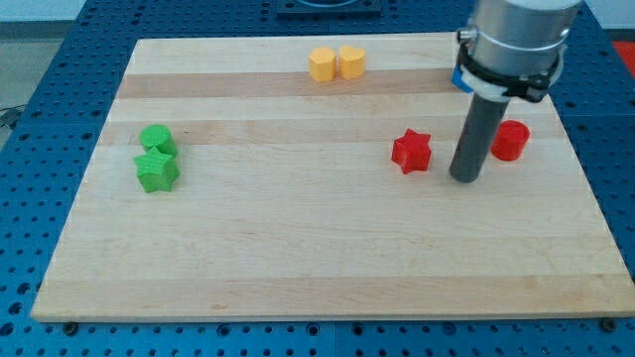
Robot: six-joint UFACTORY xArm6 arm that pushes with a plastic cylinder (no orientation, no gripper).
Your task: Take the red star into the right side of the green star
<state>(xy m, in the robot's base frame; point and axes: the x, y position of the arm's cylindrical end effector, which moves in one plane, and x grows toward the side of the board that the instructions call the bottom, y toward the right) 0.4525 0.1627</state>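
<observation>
Sitting just right of the red star (411, 151), my tip (464, 178) is perhaps not touching it; the green star (157, 171) is lying far left; no claw is showing.

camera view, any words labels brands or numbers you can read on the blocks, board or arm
None: no readable text shows anywhere.
The red star, green star, the other green block, the red cylinder and the two yellow blocks are plain.
The wooden board carries no marks.
The arm above my tip shows a blue patch, with no lettering legible.
</observation>
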